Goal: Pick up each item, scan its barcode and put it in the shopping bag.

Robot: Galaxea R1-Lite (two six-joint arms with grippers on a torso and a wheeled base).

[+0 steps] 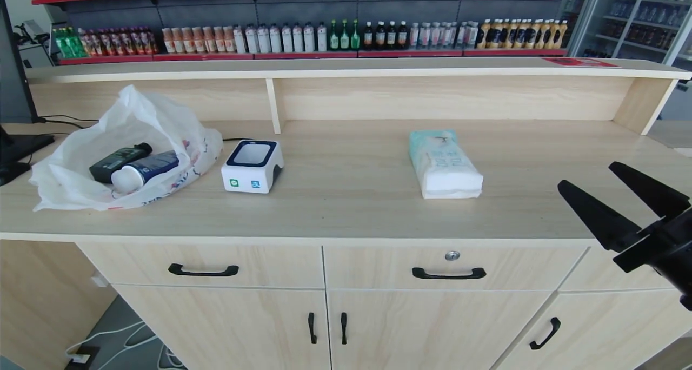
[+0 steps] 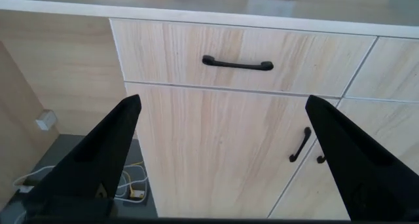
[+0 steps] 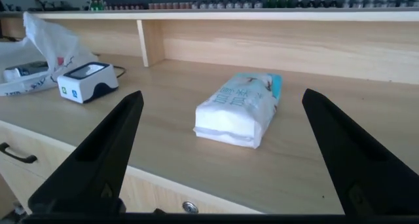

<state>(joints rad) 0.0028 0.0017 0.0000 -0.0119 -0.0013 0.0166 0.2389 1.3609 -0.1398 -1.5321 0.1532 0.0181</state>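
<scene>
While the left gripper (image 2: 222, 101) hangs low before the drawer (image 2: 294, 54) with fingers spread and empty, and the right gripper (image 1: 588, 175) sits just as wide and empty off the near right edge of the counter (image 1: 346, 213), nothing is in hand. A pack of tissues (image 1: 444, 164) lies right of the middle, not yet picked up or scanned. Left of it, past the scanner (image 1: 252, 165), the shopping bag (image 1: 70, 164) holds two bottles (image 1: 120, 162), so the job looks about two thirds done.
</scene>
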